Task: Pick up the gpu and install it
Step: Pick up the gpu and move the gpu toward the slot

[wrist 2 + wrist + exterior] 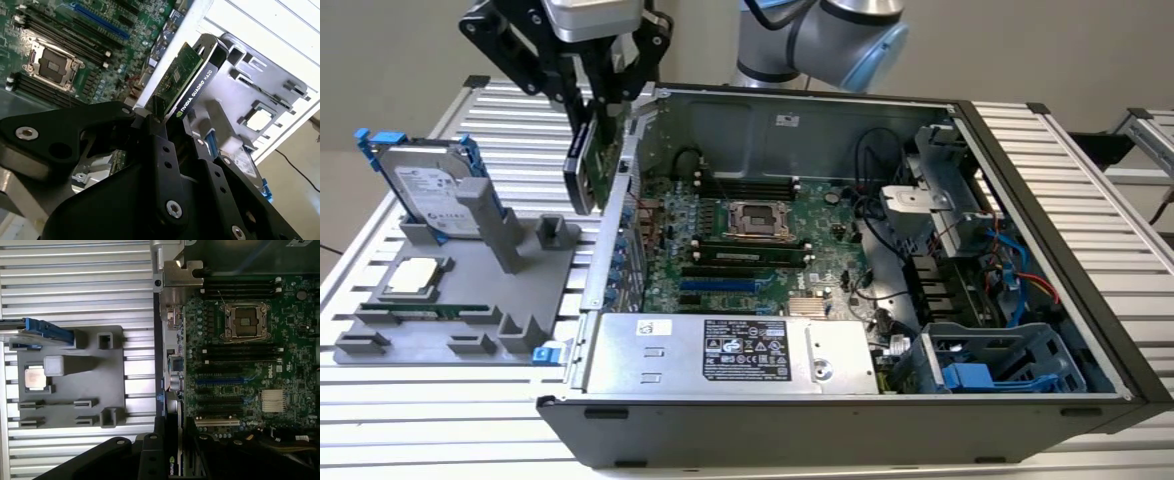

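above the left-hand wall (622,200) of the open computer case, as placed in the exterior view, the gpu (591,160) is held pinched between the fingers of the gripper (596,100), clear of everything beneath. the card is hung with its long axis steeply upright. its green board face is turned towards the motherboard (747,235) and its black cooler towards the grey holder (454,290) on the tabletop (1067,140). the expansion slots (220,381) are judged to lie lower than the card and towards the exterior view's right, just inside that wall. the wall's rim is seen close under the card's lower end, so little margin is judged there. open room is seen above the board, while the power supply box (720,352) borders the slots.
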{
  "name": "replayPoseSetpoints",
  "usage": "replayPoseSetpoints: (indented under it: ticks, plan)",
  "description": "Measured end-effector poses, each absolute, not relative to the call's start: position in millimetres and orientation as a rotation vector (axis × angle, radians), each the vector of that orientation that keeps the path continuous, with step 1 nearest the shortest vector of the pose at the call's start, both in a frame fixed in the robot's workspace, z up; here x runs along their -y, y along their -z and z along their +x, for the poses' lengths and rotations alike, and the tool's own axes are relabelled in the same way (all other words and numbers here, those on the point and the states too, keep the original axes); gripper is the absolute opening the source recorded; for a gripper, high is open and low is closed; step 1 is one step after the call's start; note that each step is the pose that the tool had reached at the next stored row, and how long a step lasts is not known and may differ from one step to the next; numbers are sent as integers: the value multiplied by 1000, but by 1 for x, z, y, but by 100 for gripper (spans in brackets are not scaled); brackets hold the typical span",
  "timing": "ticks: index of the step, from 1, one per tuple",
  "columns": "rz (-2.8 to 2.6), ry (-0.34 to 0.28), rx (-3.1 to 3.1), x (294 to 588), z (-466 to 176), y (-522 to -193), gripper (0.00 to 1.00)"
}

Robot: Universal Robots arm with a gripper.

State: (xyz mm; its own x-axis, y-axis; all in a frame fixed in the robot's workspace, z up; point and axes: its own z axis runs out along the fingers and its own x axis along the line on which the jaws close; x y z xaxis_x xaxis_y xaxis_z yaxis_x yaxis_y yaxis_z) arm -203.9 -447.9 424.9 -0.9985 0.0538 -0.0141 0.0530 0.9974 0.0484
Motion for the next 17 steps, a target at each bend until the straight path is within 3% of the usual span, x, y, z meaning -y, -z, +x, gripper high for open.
replayPoseSetpoints:
  ticks: [17]
  plan:
    - [84,-75,-3124,448,-175,-425,0]
